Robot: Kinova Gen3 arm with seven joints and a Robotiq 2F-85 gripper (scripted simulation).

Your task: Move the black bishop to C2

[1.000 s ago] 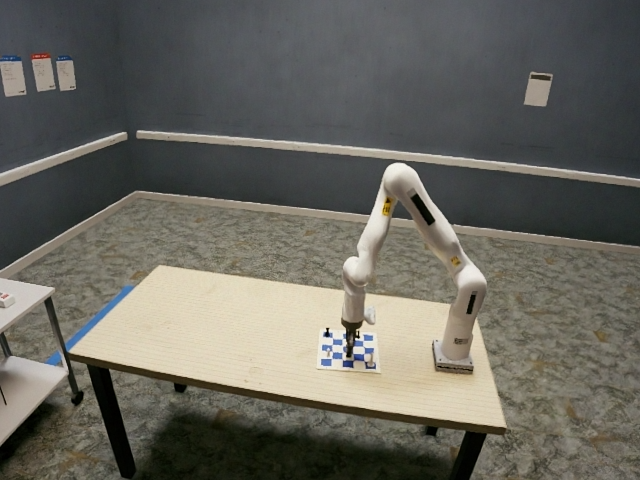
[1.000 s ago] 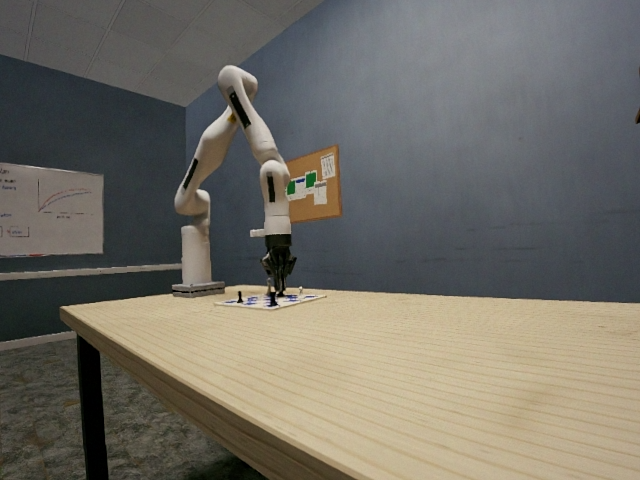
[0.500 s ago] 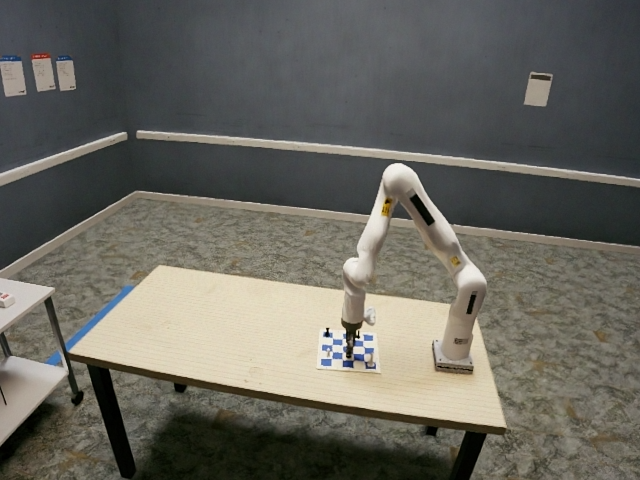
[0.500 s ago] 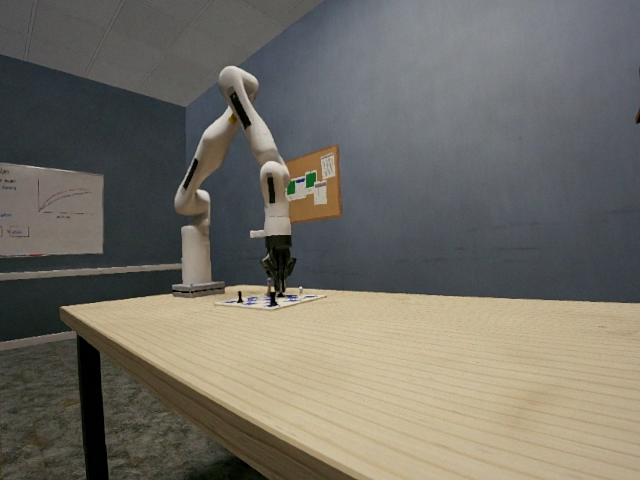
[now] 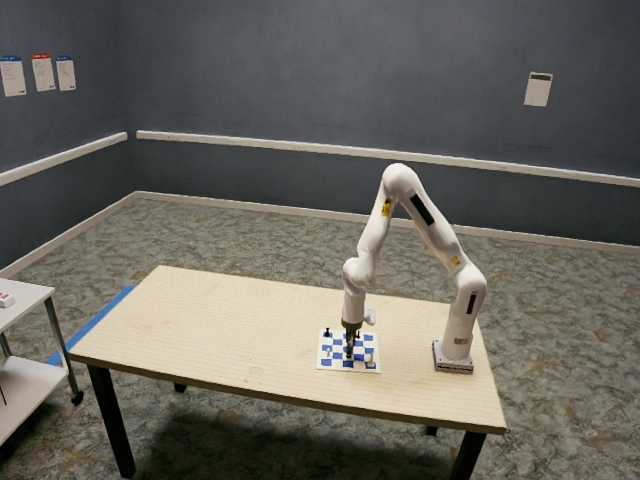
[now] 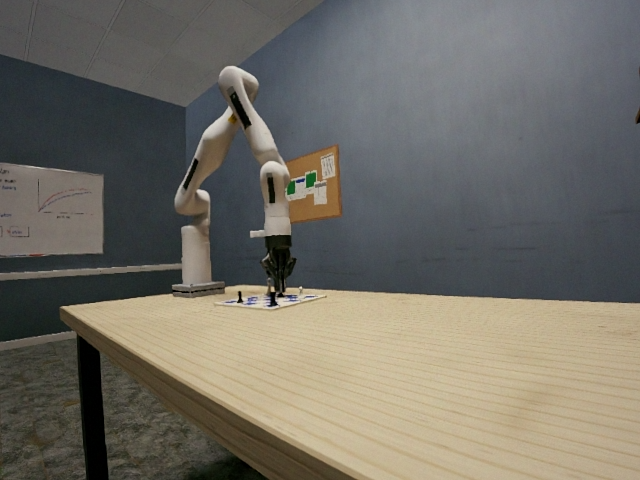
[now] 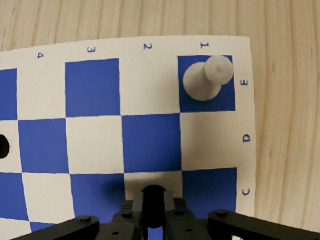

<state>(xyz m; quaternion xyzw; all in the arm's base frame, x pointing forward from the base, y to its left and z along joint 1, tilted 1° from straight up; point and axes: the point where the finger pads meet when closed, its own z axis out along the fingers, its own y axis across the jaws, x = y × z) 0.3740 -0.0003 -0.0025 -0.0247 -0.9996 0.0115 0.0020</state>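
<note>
The blue and white chessboard [image 5: 323, 367] [image 6: 311, 297] [image 7: 150, 87] lies on the table in front of the arm's base. My gripper [image 5: 349, 351] [image 6: 278, 287] [image 7: 154, 206] points straight down over the board and is shut on the black bishop [image 5: 349, 355] [image 6: 272, 298] [image 7: 154, 202]. I hold the bishop upright, low over column 2 near row C. I cannot tell whether its base touches the board. A white piece [image 7: 207, 79] [image 5: 370, 360] stands on E1.
Another black piece [image 5: 327, 331] [image 6: 239, 296] [image 7: 2, 147] stands at the board's far corner. A second white piece [image 5: 329, 353] stands left of the gripper. The arm's base [image 5: 453, 361] is right of the board. A white cart [image 5: 20, 294] stands left of the table.
</note>
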